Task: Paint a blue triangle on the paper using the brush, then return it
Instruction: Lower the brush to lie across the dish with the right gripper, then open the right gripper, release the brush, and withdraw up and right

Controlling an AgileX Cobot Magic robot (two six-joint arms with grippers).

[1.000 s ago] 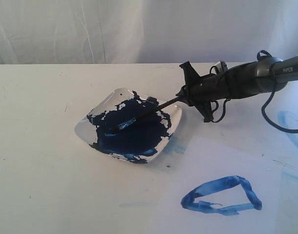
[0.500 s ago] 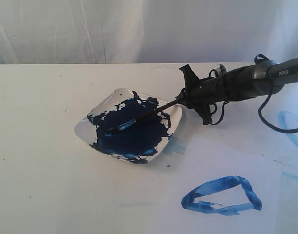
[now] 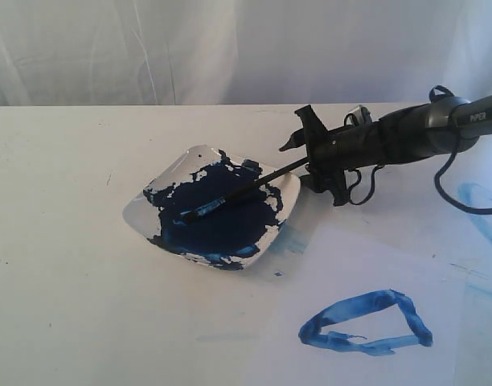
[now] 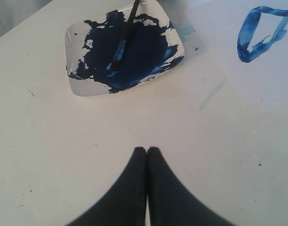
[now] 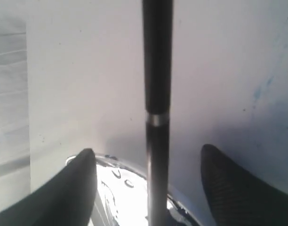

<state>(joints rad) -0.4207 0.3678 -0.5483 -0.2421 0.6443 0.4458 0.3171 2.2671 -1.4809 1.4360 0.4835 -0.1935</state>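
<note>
The brush (image 3: 230, 195) lies with its blue tip in the paint of the white square dish (image 3: 137, 211) and its black handle resting over the dish's far rim. My right gripper (image 3: 302, 165) is open around the handle's end, its fingers apart from it on both sides. In the right wrist view the handle (image 5: 157, 94) runs between the spread fingers (image 5: 83, 165) without touching them. The blue triangle (image 3: 360, 301) sits on the paper (image 3: 375, 257) at the front right. My left gripper (image 4: 147, 149) is shut and empty over bare table, with the dish (image 4: 76, 37), brush (image 4: 123, 42) and triangle (image 4: 244, 35) ahead of it.
A pale blue smear (image 3: 479, 201) marks the table at the far right. The right arm's cable (image 3: 451, 197) hangs in a loop near it. A white curtain (image 3: 230, 48) closes the back. The dish is covered in dark blue paint (image 3: 222, 225).
My right gripper has opened and let go of the brush handle. The brush stays lying in the dish, and the arm has barely moved.
</note>
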